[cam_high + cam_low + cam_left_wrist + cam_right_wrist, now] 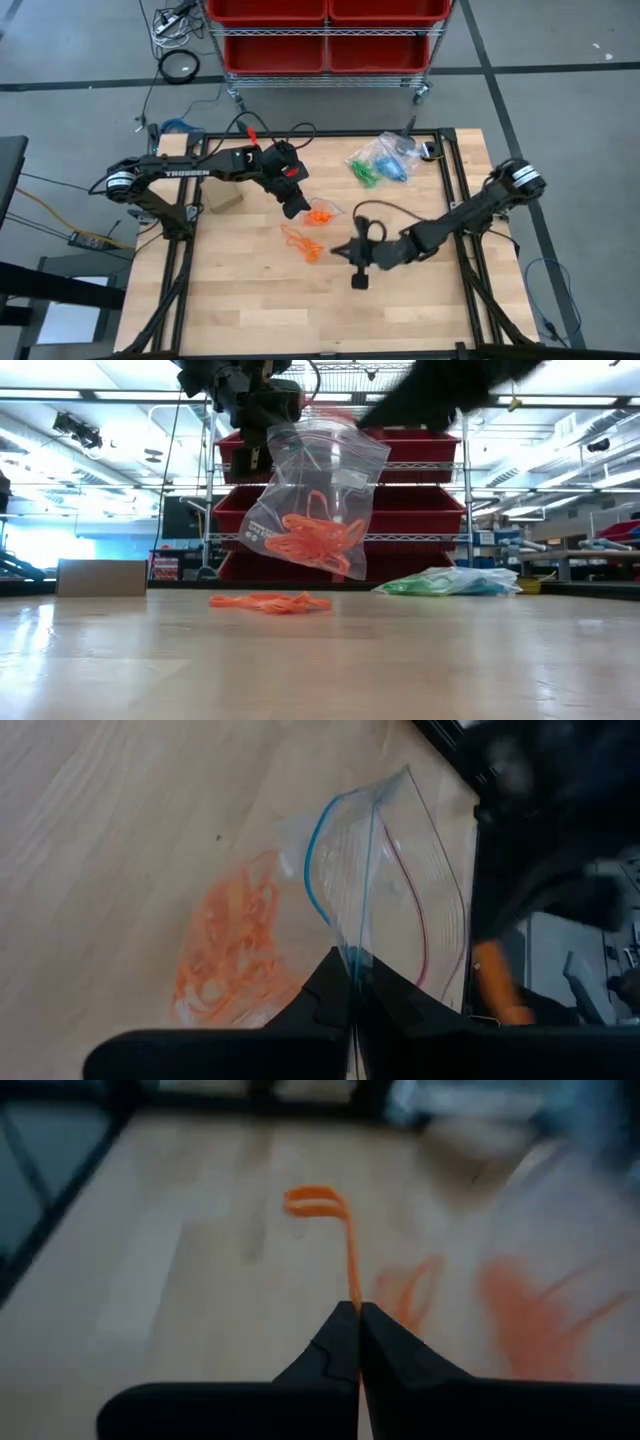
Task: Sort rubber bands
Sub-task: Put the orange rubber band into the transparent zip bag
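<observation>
A clear zip bag (pixel 318 490) with orange rubber bands (pixel 312 538) in its bottom hangs over the middle of the table, and my left gripper (pixel 352 982) is shut on its top. More orange rubber bands (pixel 303 243) lie loose on the wood just in front of it. My right gripper (pixel 357 1315) stands beside that pile (pixel 270 602), raised off the table and shut on a single orange rubber band (pixel 345 1250). My left gripper pinches one side of the bag's open rim (pixel 350 955), at the blue zip line, between its two fingers, slanting down from the table's left. The bag hangs below the fingers, clear of the table, with its mouth gaping. My right gripper pinches one end of the orange band (pixel 352 1302) between its fingertips, slanting down from the table's right. The band runs straight on past the fingers to a looped end (pixel 315 1202); whether that end touches the table I cannot tell.
Clear bags with green and blue bands (pixel 380 160) lie at the far right of the table. A small cardboard box (pixel 222 200) sits at the left by the left arm. A rack of red bins (pixel 325 35) stands beyond the far edge.
</observation>
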`<control>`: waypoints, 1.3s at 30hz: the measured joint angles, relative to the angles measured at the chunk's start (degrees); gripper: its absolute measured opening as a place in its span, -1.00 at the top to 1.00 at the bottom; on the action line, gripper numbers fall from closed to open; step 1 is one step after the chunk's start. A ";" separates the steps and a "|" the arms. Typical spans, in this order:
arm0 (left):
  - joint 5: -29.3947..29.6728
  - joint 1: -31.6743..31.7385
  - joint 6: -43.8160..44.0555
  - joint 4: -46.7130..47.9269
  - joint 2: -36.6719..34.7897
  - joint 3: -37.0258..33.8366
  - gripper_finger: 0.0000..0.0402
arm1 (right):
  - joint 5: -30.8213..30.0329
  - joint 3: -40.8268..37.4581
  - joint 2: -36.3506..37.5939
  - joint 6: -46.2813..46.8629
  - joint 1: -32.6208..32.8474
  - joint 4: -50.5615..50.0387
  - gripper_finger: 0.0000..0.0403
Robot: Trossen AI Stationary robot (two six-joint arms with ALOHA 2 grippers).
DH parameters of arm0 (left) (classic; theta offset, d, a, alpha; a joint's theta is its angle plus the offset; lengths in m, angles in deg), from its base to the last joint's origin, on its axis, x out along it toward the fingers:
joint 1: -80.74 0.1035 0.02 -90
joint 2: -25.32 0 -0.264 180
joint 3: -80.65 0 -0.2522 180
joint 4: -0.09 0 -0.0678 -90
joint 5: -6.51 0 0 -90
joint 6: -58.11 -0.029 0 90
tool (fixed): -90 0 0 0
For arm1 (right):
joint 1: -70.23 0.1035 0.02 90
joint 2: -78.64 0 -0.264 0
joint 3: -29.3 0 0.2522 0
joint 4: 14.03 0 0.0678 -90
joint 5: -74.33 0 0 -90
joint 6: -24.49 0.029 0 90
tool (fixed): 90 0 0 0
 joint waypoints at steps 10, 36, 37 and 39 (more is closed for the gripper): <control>0.04 -0.17 0.00 -0.96 0.00 0.00 0.92 | -3.43 2.89 4.16 -11.46 -6.78 1.88 1.00; 0.02 -0.24 -0.07 -1.16 0.00 0.00 0.92 | -5.86 10.54 0.86 -9.83 -9.59 -20.55 0.82; 0.02 -0.24 -0.07 -1.13 0.00 0.00 0.92 | -5.88 10.54 0.86 -9.75 -9.58 -20.72 0.75; 0.02 -0.24 -0.09 -1.12 0.00 0.00 0.92 | -6.03 10.56 0.86 -8.54 -9.54 -21.70 0.62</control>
